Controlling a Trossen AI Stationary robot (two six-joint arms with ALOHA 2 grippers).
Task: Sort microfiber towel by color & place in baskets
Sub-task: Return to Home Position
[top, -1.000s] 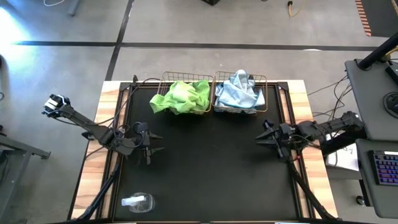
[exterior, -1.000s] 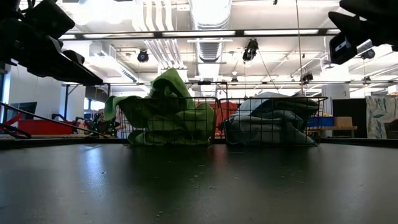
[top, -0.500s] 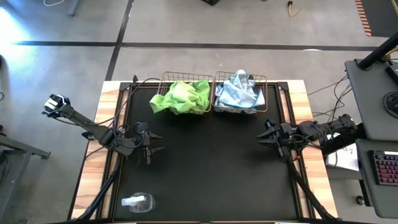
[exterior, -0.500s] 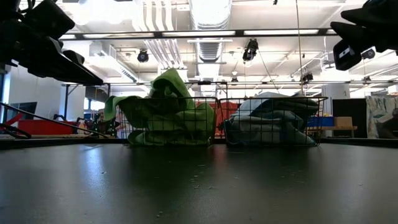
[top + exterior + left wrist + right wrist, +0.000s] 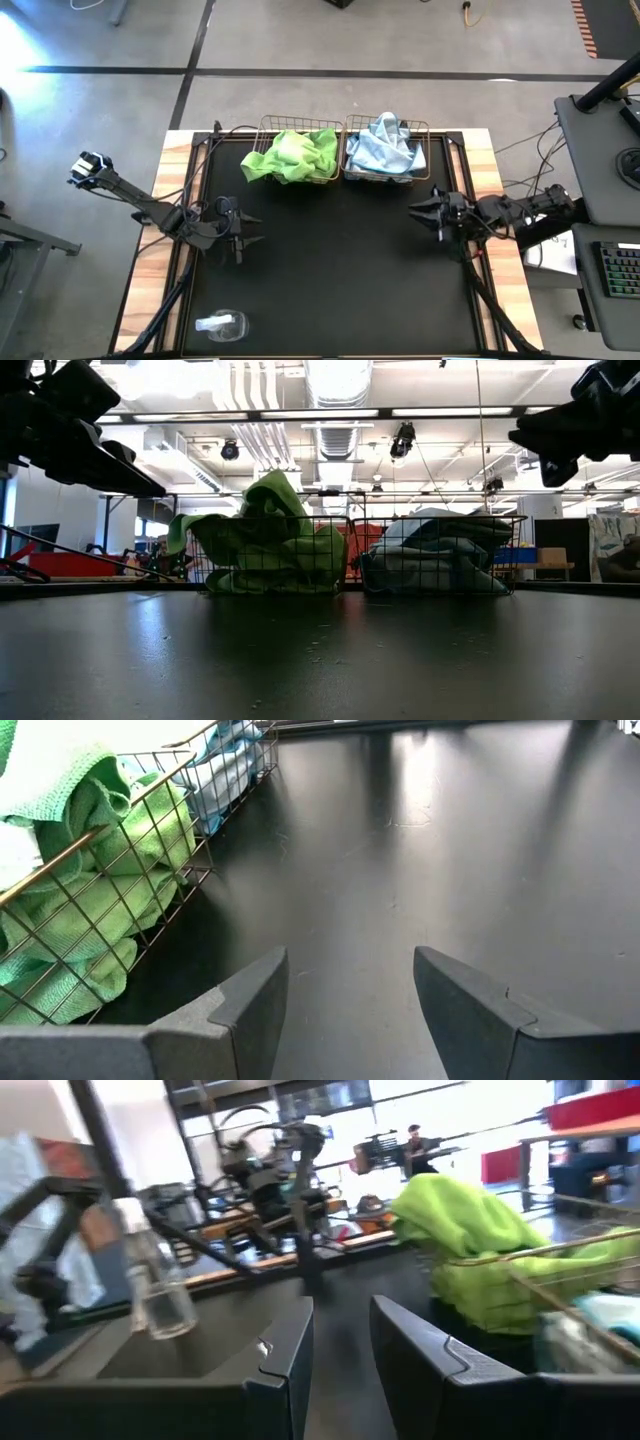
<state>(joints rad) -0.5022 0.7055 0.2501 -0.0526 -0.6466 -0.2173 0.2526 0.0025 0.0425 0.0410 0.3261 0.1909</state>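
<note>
Two wire baskets stand side by side at the table's far edge. The left basket (image 5: pixel 263 126) holds lime green towels (image 5: pixel 290 153), one corner spilling over its left rim. The right basket (image 5: pixel 428 140) holds pale blue towels (image 5: pixel 383 148). The low view shows both heaps, green towels (image 5: pixel 265 540) and blue towels (image 5: pixel 440 550), rising above the rims. My left gripper (image 5: pixel 258 229) hovers open over the mat's left side, near the green basket (image 5: pixel 150 830). My right gripper (image 5: pixel 413 211) hovers over the mat's right side, its fingers (image 5: pixel 290 1350) a narrow gap apart, holding nothing.
A clear spray bottle (image 5: pixel 222 325) lies near the table's near left corner; the right wrist view also shows the bottle (image 5: pixel 165 1290). Bare black mat (image 5: pixel 340 270) spreads between the arms. A desk with a keyboard (image 5: pixel 620 270) stands off the table's right.
My right gripper has shifted a little toward the table's left and far edge and has turned about its wrist. The left arm, towels and baskets have kept still.
</note>
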